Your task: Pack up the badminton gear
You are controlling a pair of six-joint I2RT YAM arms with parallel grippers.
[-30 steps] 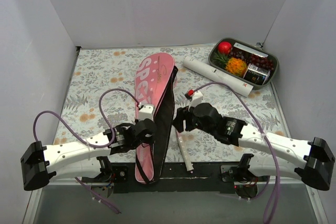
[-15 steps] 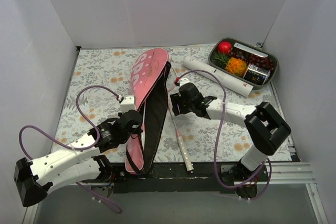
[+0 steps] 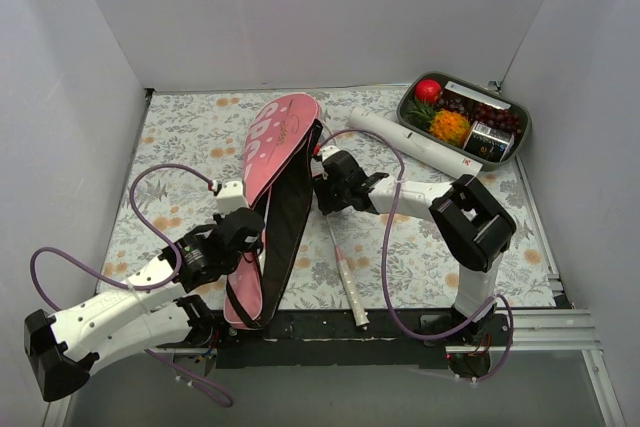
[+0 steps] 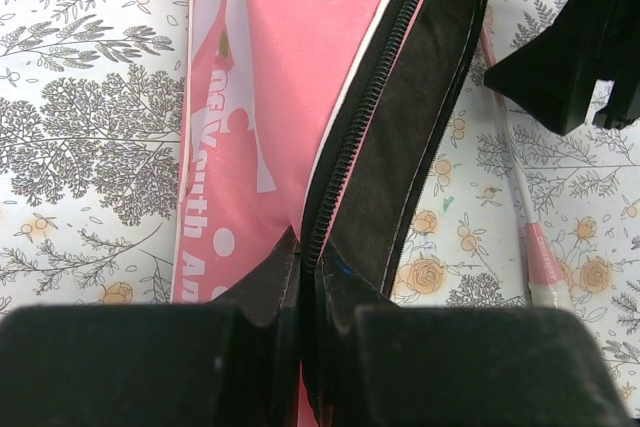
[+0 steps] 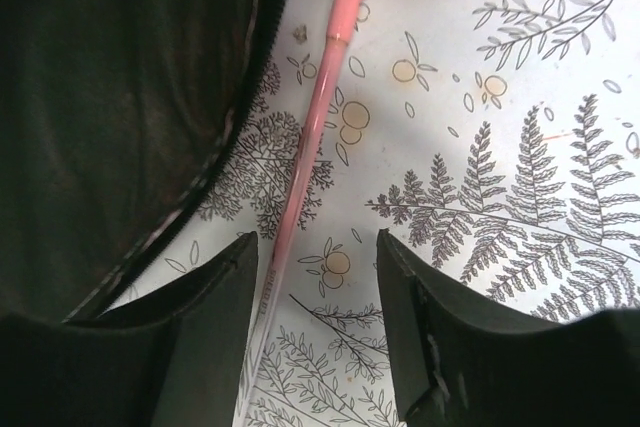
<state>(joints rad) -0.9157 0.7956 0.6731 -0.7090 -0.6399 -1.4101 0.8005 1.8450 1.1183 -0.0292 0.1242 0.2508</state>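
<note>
- Pinching the bag [image 4: 290, 47] by its zipper edge: left gripper [image 4: 305, 257], jaws clamped, and only its wrist cam shows that.
- The right gripper [image 5: 315, 277] has jaws wide, racket [image 5: 318, 117] shaft between them.

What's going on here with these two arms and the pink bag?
Two robot arms are packing up badminton gear. The left gripper is shut on the zipper edge of the pink racket bag, whose dark inside is showing. The right gripper is open, a finger on either side of the pink shaft of the racket, which lies on the table next to the bag's opening. The white tube lies apart from both grippers, beside the fruit tray.
</note>
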